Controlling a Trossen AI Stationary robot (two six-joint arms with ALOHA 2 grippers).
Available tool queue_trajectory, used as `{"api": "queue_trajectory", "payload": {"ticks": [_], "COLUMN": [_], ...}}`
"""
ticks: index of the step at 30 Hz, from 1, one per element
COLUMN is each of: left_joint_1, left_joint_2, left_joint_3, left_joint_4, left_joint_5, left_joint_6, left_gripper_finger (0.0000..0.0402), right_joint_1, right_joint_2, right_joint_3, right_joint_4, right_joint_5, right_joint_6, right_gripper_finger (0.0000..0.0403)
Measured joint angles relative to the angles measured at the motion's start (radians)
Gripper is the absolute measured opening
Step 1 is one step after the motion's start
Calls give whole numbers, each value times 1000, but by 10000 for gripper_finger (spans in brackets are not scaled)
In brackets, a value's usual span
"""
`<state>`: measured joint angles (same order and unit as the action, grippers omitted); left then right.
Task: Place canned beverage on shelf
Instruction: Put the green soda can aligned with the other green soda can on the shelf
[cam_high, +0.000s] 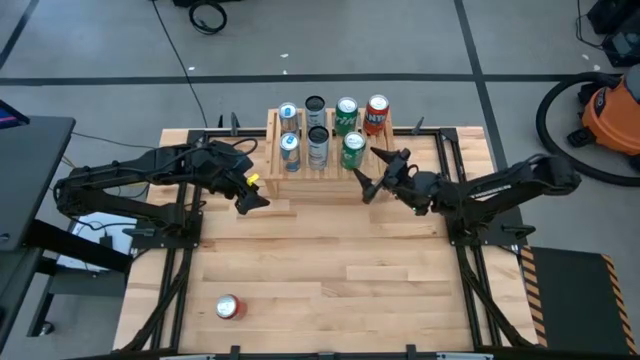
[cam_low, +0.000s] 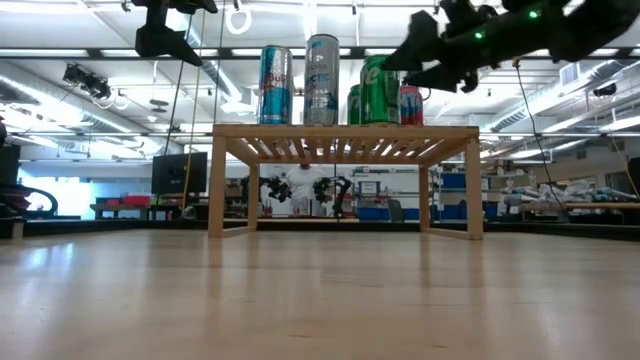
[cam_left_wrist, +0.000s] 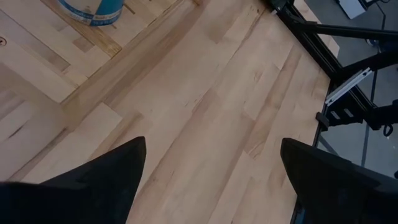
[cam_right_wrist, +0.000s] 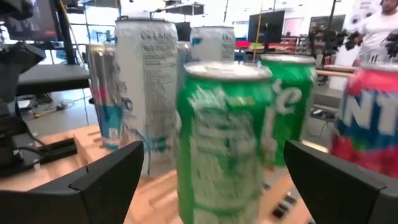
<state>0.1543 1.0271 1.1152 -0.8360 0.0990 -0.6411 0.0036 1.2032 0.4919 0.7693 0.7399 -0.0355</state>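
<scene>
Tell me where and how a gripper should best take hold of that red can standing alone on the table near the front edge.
The red can stands upright on the table, well clear of the shelf. Probably best: come straight down from above and close across the middle of its round body, fingers either side of the barrel, not on the ends. The open left gripper is on its side of the table.

Bright, even light falls from ceiling strips overhead, which glare white in the low view and wash out its upper edge. Shadows on the table (cam_high: 330, 270) are soft and short. In the right wrist view the nearest green can (cam_right_wrist: 224, 140) is smeared with blur (its lettering unreadable), and the room behind is overexposed. The left wrist view is slightly soft.
</scene>
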Motion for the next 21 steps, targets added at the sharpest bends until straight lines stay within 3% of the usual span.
{"api": "queue_trajectory", "payload": {"ticks": [4,8,21], "left_joint_1": [0,0,0], "left_joint_2": [0,0,0], "left_joint_3": [0,0,0], "left_joint_4": [0,0,-18], "left_joint_5": [0,0,1], "left_joint_6": [1,2,18], "left_gripper_finger": [373,373,373], "right_joint_1": [-13,-22,-28], "right_joint_2": [77,146,251], "right_joint_3": [81,152,214], "right_joint_4": [-4,-8,-9], "right_joint_5": [41,164,228], "right_joint_6": [-54,-65,-3], "right_gripper_finger": [396,396,394]}}
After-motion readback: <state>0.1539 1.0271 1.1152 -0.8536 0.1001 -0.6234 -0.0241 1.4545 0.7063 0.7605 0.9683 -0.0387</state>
